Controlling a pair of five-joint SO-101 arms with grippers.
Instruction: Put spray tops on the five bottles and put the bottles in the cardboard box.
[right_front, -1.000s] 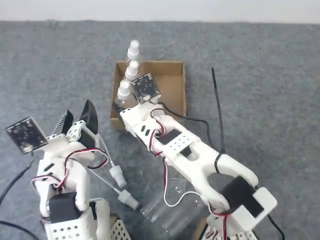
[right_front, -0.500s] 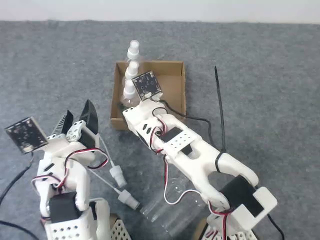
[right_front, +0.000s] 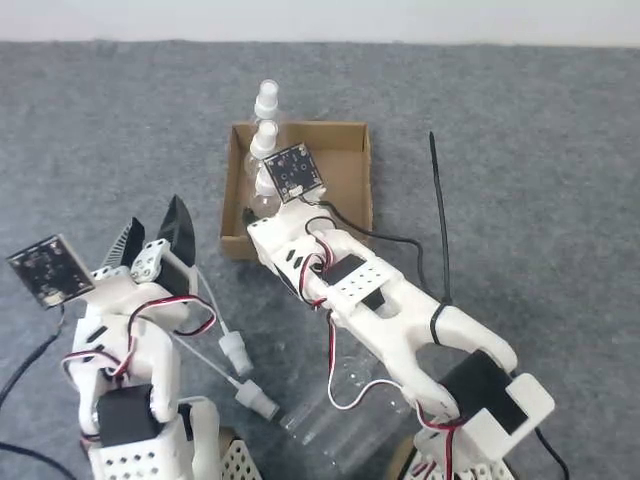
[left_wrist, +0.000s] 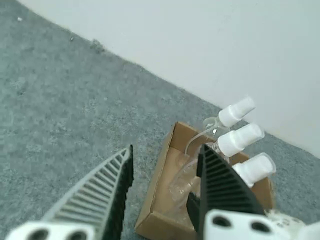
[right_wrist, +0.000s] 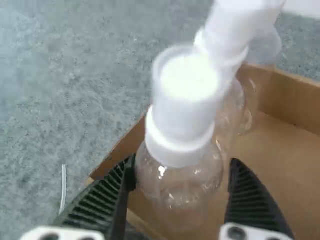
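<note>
right fingers (right_wrist: 102, 200) opening around clear plastic bottle (right_wrist: 177, 195), white spray top, upright in cardboard box (right_front: 345, 170), in row with two more capped bottles (right_front: 262, 140) | left fingers (left_wrist: 220, 185) apart, empty, beside box | grey carpeted worktop (right_front: 540, 150): two loose spray tops (right_front: 236, 352), uncapped clear bottles lying (right_front: 330, 425) | black cable tie (right_front: 438, 215) round right arm

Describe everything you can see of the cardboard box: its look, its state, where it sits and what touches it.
The cardboard box is a shallow, open-topped tray of brown card, rectangular with low upright walls, lying flat on the grey carpet. Three clear bottles with white spray tops line one side wall: the far bottle and middle bottle stand inside, the near bottle is being let go by the right pincer at the near corner.
</note>
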